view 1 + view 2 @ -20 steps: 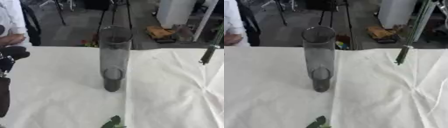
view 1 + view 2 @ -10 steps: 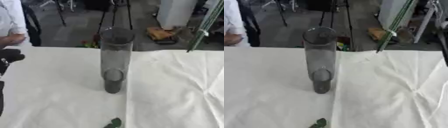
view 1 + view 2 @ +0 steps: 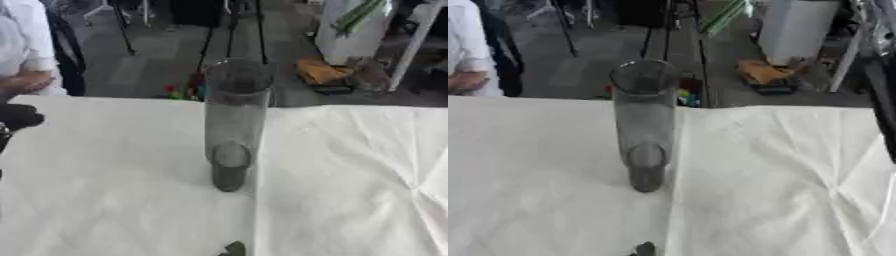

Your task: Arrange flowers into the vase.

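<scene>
A tall clear glass vase (image 3: 232,125) stands upright on the white cloth, near the middle, with nothing in it. A green flower stem (image 3: 724,15) hangs slanted at the top edge, above and just right of the vase mouth; whatever holds it is out of frame. The same stem (image 3: 359,15) shows further right in the left eye view. My right arm (image 3: 881,95) runs down the right edge as a dark bar, its hand hidden. My left hand (image 3: 17,116) is a black shape at the left edge, well away from the vase.
A green leaf (image 3: 234,248) lies on the cloth at the near edge, in front of the vase. The white tablecloth (image 3: 350,165) is creased on the right. Beyond the far table edge are stands, a white bin (image 3: 794,25) and a person in white (image 3: 26,45).
The green stem has swung left toward the vase. My left hand has hardly moved.
</scene>
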